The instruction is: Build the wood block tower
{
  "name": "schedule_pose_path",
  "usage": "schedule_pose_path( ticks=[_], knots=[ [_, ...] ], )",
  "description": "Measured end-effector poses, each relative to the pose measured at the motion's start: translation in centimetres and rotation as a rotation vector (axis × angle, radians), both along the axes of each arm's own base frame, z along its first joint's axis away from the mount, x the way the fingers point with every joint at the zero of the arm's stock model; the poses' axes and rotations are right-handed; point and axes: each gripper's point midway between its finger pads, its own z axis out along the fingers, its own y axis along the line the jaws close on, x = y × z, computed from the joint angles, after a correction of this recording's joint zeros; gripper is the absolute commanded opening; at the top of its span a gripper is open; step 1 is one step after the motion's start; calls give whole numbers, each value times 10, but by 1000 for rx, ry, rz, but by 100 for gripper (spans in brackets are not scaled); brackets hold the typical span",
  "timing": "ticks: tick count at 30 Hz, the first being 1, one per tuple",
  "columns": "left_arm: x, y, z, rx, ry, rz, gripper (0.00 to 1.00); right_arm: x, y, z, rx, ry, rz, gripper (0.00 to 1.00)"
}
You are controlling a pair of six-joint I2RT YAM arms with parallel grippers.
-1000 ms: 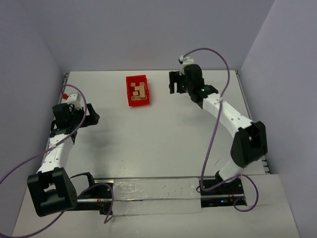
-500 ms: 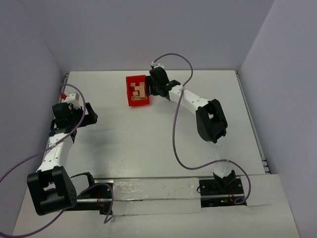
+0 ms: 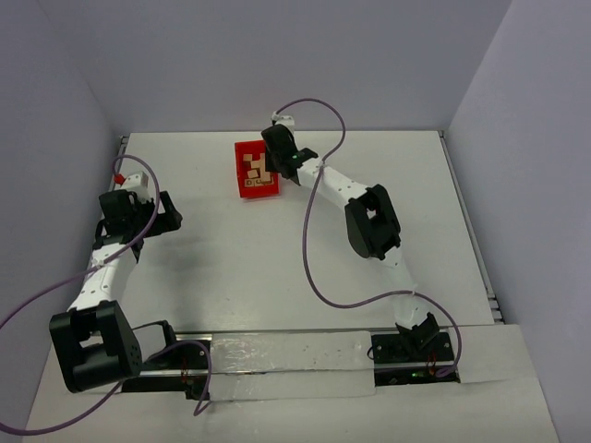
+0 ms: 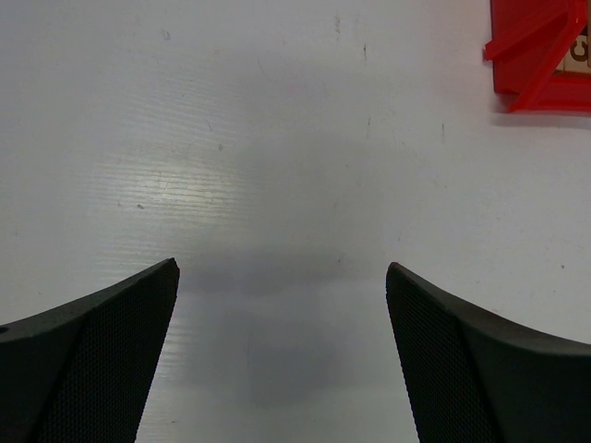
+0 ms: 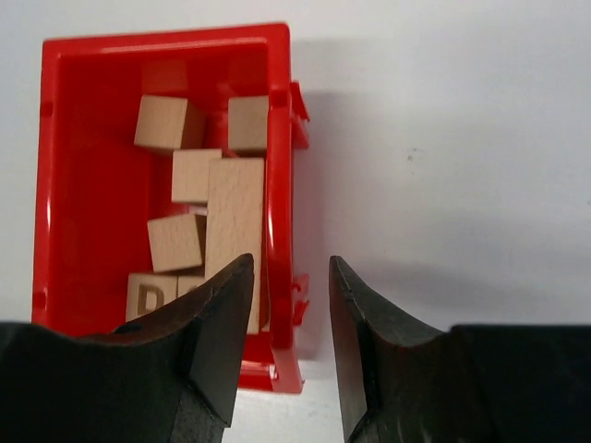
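Observation:
Several plain wood blocks (image 5: 235, 212) lie jumbled in a red bin (image 5: 280, 138), one of them long and some lettered. From above, the blocks (image 3: 256, 167) and the bin (image 3: 242, 181) sit at the table's back centre. My right gripper (image 5: 291, 263) hangs over the bin's right wall, one finger inside and one outside. Its jaws are partly open, with a gap still showing beside the wall. From above, the right gripper (image 3: 274, 170) is at the bin's right edge. My left gripper (image 4: 282, 268) is open over bare table, also at the left (image 3: 169, 214). No tower is in view.
A corner of the red bin (image 4: 536, 55) shows at the top right of the left wrist view. Purple cables loop over the table near both arms. Grey walls enclose the white table (image 3: 305, 268) on three sides.
The right arm swung left from the back right of the table to the bin, and its jaws narrowed around the bin's right wall. The left arm barely moved.

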Motion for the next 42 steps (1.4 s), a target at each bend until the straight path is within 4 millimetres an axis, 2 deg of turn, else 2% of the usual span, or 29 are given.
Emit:
schedule_pose_path(
  ticks=[7, 25, 35, 38, 42],
  knots=[
    [1, 3, -4, 6, 20, 13, 99, 19, 4, -2, 7, -33, -22, 43],
    [3, 5, -9, 2, 54, 17, 99, 19, 1, -6, 19, 4, 2, 36],
    [6, 6, -8, 4, 61, 20, 99, 14, 2, -9, 7, 32, 30, 18],
    [6, 6, -7, 4, 60, 21, 99, 14, 1, -10, 6, 35, 31, 0],
    [5, 7, -8, 8, 65, 25, 99, 12, -4, -12, -2, 31, 23, 0]
  ],
)
